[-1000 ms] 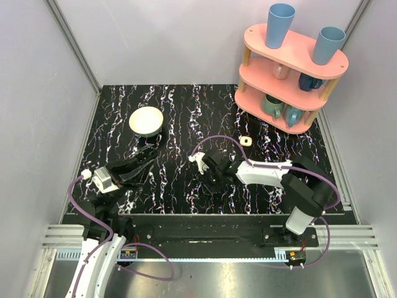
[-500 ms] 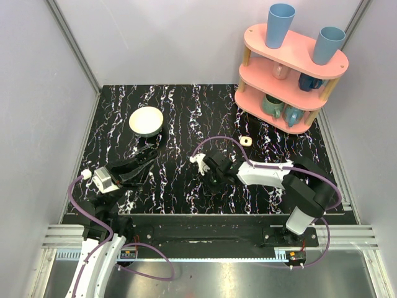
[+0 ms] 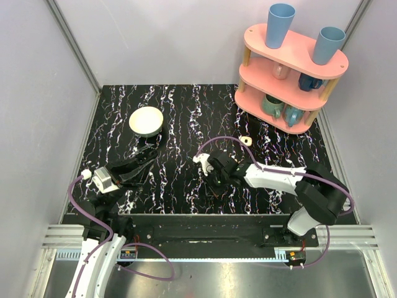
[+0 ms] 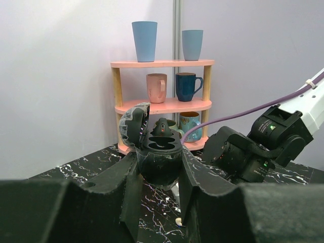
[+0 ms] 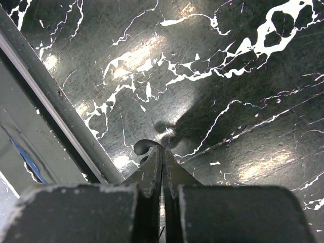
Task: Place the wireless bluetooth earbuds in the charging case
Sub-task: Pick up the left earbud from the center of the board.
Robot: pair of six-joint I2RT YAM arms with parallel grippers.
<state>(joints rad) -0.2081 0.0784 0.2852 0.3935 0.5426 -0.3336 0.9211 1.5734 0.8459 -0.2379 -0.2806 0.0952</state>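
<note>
My left gripper point(image 4: 160, 174) point(image 3: 147, 154) is shut on a black rounded charging case point(image 4: 159, 152), held well above the table with its lid open and two empty slots showing. My right gripper point(image 5: 163, 149) point(image 3: 214, 182) hangs low over the marbled table near its front edge, jaws shut tight. A small black curved earbud point(image 5: 143, 147) sticks out against the left side of its tip. Whether it is pinched does not show. A tiny cream piece point(image 4: 178, 221) lies on the table by the left gripper's right finger point(image 4: 195, 177).
A cream bowl point(image 3: 146, 120) stands at the back left. A pink shelf point(image 3: 291, 68) with cups fills the back right. A small cream rounded-square piece point(image 3: 246, 141) lies in front of the shelf. The table's metal front rail point(image 5: 45, 101) runs close to the right gripper.
The right gripper's jaws have closed fully, and that arm has shifted slightly right and toward the front edge. The left arm and the case have not moved.
</note>
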